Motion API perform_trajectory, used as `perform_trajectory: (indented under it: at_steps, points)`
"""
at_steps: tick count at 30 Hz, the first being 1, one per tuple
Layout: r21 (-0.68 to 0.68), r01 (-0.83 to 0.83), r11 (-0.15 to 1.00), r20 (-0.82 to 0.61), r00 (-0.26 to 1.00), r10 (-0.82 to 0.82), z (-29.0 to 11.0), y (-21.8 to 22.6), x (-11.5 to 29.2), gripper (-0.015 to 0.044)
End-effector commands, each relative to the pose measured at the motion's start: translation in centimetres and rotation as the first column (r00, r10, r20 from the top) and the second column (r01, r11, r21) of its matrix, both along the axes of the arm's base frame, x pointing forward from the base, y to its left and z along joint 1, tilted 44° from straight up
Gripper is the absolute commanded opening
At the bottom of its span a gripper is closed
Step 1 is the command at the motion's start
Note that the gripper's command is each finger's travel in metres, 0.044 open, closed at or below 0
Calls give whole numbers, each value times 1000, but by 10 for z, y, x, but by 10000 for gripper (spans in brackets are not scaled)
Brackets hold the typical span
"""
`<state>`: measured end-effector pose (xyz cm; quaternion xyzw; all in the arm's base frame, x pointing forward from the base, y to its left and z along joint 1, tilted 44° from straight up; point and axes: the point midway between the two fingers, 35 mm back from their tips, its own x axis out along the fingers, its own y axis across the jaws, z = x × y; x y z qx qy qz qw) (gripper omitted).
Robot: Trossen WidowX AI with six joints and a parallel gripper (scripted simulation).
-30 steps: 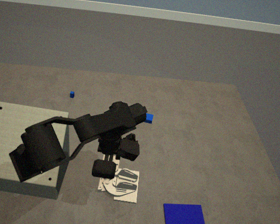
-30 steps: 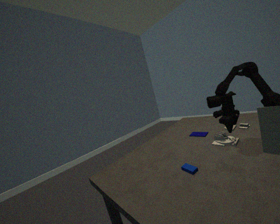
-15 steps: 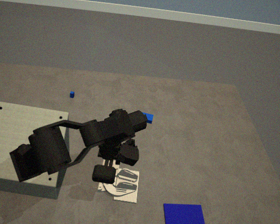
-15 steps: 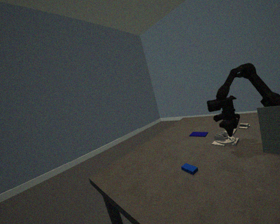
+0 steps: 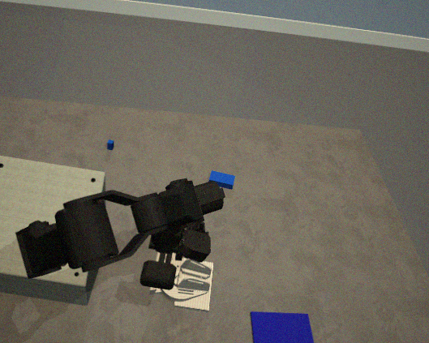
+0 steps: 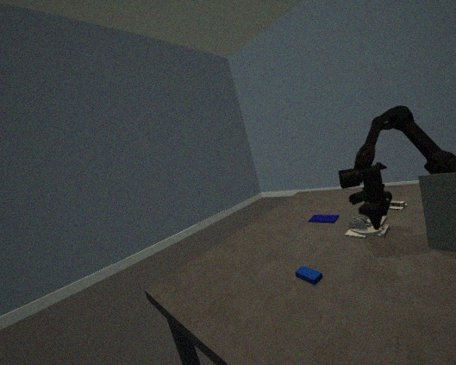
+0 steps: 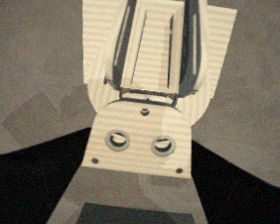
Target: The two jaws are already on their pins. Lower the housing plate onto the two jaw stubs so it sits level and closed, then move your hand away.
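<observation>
The housing plate [image 7: 144, 124] is cream, with two round holes; in the wrist view it spans between the black fingers. My gripper [image 7: 139, 138] is shut on it, and a fingertip points down at the pale assembly in the exterior view. The two jaws [image 7: 122, 45] [image 7: 195, 45] stand side by side beyond the plate's rounded edge, on a cream base [image 7: 199, 110]. Pale crescents show off centre through both holes. The arm hides the plate in the top view. Whether the plate touches the stubs I cannot tell.
A ribbed cream sheet [image 5: 202, 303] [image 7: 220, 50] lies under the assembly. A pale part [image 6: 397, 204] lies behind the gripper. A dark blue square [image 5: 281, 327] [image 6: 324, 218], a blue block [image 5: 221, 178] [image 6: 309, 274] and a small blue cube [image 5: 110, 144] lie around. A pale pedestal [image 5: 30, 187] [image 6: 446, 212] stands by the arm.
</observation>
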<state>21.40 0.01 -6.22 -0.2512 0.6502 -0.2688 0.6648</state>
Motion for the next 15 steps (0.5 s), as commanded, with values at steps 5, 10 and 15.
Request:
perform_trajectory:
  at_steps: [5, 10, 15]
  points:
    - [-10, -2, 1000, -7, 1000, 1, -7, -9, -3, 351]
    - [-10, -2, 1000, -7, 1000, 1, -7, -9, -3, 351]
    - [-10, -2, 1000, -7, 1000, 1, -7, -9, -3, 351]
